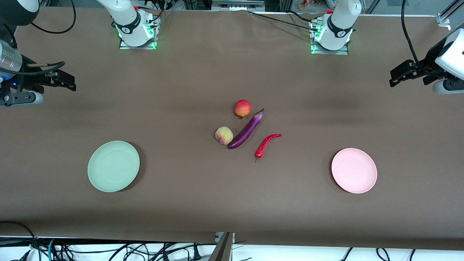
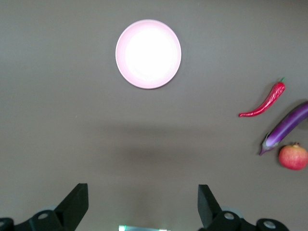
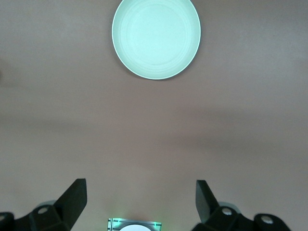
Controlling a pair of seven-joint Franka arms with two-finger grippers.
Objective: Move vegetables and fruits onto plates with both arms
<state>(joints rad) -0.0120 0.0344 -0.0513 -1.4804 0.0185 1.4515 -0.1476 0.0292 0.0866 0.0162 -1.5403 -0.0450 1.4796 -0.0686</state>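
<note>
Left tool (image 2: pixel 143 204): fingers spread wide apart, holding nothing, hanging over bare table (image 1: pixel 203 203) at the left arm's end, moving slowly. Right tool (image 3: pixel 141 202): also spread apart and empty, over the right arm's end, waiting.

Pink plate (image 1: pixel 354 170) toward the left arm's end, green plate (image 1: pixel 113 166) toward the right arm's end, both near the front camera.

Midway between them: pomegranate (image 1: pixel 242 108) farthest from the camera, purple eggplant (image 1: pixel 247 130) lying diagonally just beside it, peach (image 1: pixel 224 135) close against the eggplant, red chili (image 1: pixel 266 145) a little apart, toward the pink plate.

No readable writing or labels anywhere.

no readable text, labels or signs
</note>
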